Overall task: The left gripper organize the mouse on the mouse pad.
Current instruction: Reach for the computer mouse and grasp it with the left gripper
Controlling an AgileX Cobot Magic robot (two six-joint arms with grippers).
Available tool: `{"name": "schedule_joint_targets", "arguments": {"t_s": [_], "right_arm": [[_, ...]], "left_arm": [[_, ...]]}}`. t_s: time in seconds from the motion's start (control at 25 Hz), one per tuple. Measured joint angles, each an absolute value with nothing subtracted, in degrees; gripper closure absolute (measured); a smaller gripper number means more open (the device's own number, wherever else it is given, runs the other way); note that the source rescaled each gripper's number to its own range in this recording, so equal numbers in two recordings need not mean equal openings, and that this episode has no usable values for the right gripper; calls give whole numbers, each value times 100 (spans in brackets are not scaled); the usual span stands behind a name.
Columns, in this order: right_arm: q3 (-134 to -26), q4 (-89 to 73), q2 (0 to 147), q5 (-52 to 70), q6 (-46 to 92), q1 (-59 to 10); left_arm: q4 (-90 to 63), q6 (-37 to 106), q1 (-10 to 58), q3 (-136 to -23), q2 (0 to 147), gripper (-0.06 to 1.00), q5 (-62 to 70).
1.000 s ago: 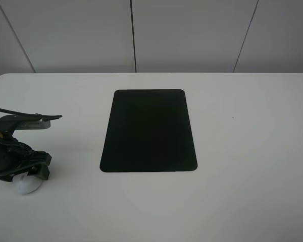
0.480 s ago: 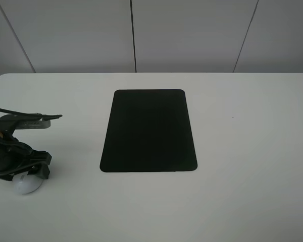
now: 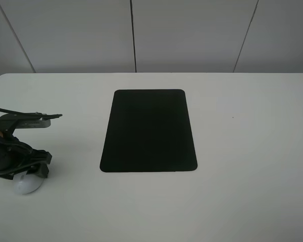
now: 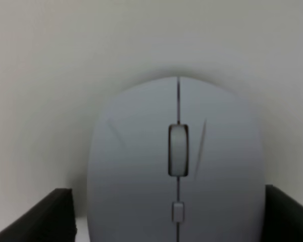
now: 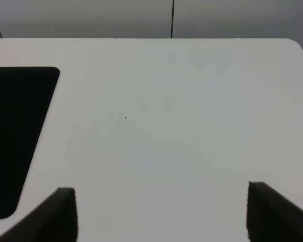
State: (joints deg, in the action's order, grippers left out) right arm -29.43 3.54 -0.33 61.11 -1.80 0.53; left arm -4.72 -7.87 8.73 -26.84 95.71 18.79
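The white mouse lies on the table near the left front edge, well left of the black mouse pad. My left gripper hangs right over the mouse and hides its rear part. In the left wrist view the mouse, with its grey scroll wheel, fills the space between the two dark fingers. The jaws stand wide on either side, with a thin gap on one side, so the left gripper is open around it. My right gripper is open over bare table, with nothing between its fingers.
The white table stretches right of the pad, and its far edge meets a grey panelled wall. The right wrist view catches a corner of the mouse pad. A cable arcs off the left arm.
The left gripper has begun to close around the mouse, which stays in the same spot. The pad has not moved.
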Motion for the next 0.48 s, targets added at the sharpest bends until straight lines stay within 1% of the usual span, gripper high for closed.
{"name": "schedule_joint_targets", "arguments": {"t_s": [0.08,0.48], "right_arm": [[-2943,354,-33,6111,-180,53],[-2943,354,-33,6111,-180,53]], "left_arm": [[-459,-787,873,-2684,9571,94,1879],[-459,-794,873,-2684,9571,94,1880]]}}
